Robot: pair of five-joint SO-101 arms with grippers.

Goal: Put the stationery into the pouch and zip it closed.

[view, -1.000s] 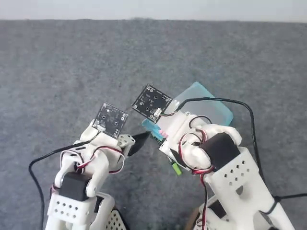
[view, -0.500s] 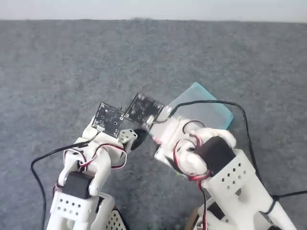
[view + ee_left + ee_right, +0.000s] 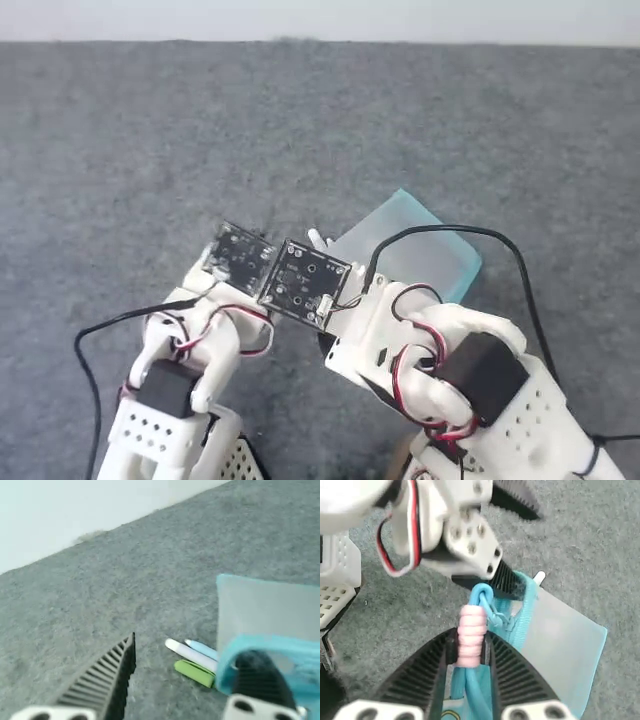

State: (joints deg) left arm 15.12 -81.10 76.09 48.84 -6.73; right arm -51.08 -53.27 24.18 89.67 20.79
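**Right gripper pinches the zip pull**

The right gripper (image 3: 470, 637) is clamped on a ribbed pink pull (image 3: 471, 627) with blue cord (image 3: 481, 594), at the mouth of the translucent teal pouch (image 3: 562, 640) just beyond it. The left gripper (image 3: 190, 652) gapes, one ridged finger against the pouch's rim. The pens (image 3: 186, 652) lie past its fingers, ends hidden by the pouch. Grey felt-like bench (image 3: 150, 130), pale wall (image 3: 60, 510).

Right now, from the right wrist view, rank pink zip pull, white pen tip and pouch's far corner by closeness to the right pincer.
1. Pink ribbed zip pull, clamped in the right pincer.
2. White pen tip, farther out, beyond the pull.
3. Translucent teal pouch's far corner, outermost.
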